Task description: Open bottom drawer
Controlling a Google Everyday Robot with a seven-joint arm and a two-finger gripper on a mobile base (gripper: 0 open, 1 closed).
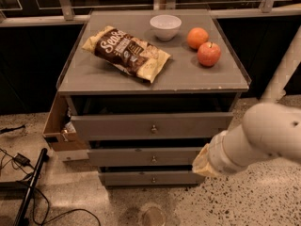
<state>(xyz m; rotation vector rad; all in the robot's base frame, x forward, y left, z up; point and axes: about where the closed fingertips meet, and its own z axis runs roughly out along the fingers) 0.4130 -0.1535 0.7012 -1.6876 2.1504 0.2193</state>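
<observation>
The bottom drawer [153, 178] is the lowest and slimmest grey front of the cabinet, with a small round metal knob at its centre, and it looks closed. The mid-sized middle drawer [153, 157] and the tall top drawer [153, 126] sit above it. My white arm reaches in from the right. Its gripper [203, 161] end, tan-coloured, hangs in front of the right ends of the middle and bottom drawers, to the right of the knobs. It covers the bottom drawer's right end.
On the cabinet top [94, 76] lie a chip bag [127, 53], a white bowl [165, 26], an orange [197, 37] and an apple [209, 53]. An open cardboard box [59, 128] sits at the cabinet's left. Cables and a dark pole [28, 192] lie on the floor at left.
</observation>
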